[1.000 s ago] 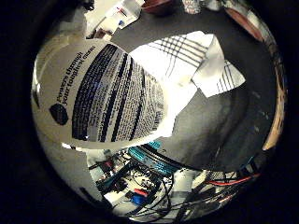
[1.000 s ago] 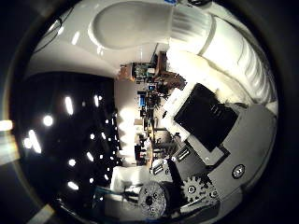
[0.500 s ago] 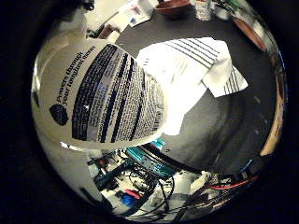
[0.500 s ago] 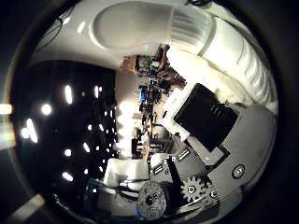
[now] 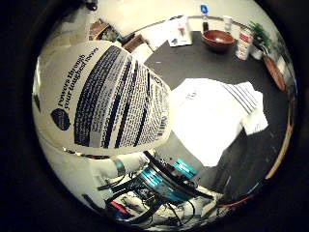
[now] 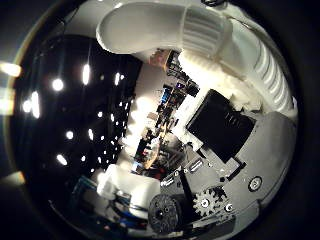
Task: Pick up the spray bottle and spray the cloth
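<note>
Holding the spray bottle (image 5: 104,96) close against the palm, the hand (image 6: 225,140) has its fingers curled around the bottle's white body, so the bottle fills much of the little finger side view with its printed label turned to the camera. The bottle is lifted off the dark tabletop (image 5: 193,63) and hangs above it. Compared with a second ago, the white striped cloth (image 5: 212,116) now takes more of the view and lies more directly beside the bottle, so I judge the hand has carried the bottle nearer over the cloth. A brown bowl (image 5: 218,39) and a cup (image 5: 245,42) stand close together at the far edge. The pick-up looks done; the spraying itself is not yet visible, and I cannot see the nozzle or the trigger
</note>
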Tool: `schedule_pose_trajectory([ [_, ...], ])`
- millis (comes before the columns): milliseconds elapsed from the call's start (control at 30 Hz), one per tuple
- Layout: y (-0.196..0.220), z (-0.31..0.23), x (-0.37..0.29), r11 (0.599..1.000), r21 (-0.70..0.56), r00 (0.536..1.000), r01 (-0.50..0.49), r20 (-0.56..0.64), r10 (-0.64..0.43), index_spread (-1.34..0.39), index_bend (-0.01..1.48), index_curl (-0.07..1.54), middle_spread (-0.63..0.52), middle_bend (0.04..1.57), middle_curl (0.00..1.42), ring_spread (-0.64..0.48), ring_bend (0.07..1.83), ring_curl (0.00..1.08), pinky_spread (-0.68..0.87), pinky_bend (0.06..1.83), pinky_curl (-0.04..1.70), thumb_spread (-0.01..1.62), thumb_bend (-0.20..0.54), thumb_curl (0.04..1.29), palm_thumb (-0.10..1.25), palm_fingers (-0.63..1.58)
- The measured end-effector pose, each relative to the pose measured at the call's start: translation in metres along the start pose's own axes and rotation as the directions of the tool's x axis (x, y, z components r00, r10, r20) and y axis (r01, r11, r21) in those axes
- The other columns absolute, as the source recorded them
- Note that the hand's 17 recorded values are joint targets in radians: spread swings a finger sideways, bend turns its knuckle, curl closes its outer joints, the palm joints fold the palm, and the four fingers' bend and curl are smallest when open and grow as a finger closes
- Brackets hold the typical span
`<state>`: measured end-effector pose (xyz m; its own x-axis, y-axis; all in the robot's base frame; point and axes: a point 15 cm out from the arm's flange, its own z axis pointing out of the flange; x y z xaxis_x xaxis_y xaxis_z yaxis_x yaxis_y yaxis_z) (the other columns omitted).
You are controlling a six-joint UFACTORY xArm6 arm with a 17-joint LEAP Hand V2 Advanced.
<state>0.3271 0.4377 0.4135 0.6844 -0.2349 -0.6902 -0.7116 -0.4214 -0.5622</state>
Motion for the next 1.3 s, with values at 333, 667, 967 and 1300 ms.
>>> schedule_pose_trajectory([
  [333, 0.022, 0.091, -0.005, 0.999, 0.014, 0.977, 0.039, 0.209, -0.041, -0.25, 1.15, 0.63, -0.17, 1.32, 0.67, -0.21, 1.42, 0.56, -0.32, 1.27, 0.63, 0.72, -0.015, 1.10, 1.03, 1.24],
  [667, -0.021, 0.104, 0.066, 0.999, 0.038, 0.964, -0.014, 0.267, 0.004, -0.25, 1.15, 0.63, -0.17, 1.32, 0.67, -0.21, 1.41, 0.55, -0.32, 1.27, 0.63, 0.68, -0.012, 1.11, 1.03, 1.24],
  [967, -0.082, 0.090, 0.114, 0.991, 0.117, 0.953, -0.061, 0.301, 0.023, -0.25, 1.15, 0.64, -0.17, 1.32, 0.66, -0.21, 1.42, 0.55, -0.32, 1.27, 0.63, 0.66, -0.015, 1.11, 1.04, 1.24],
  [1300, -0.064, 0.115, 0.139, 0.990, 0.078, 0.947, -0.114, 0.310, 0.084, -0.25, 1.15, 0.64, -0.17, 1.32, 0.67, -0.21, 1.41, 0.55, -0.32, 1.26, 0.63, 0.66, -0.014, 1.11, 1.04, 1.24],
])
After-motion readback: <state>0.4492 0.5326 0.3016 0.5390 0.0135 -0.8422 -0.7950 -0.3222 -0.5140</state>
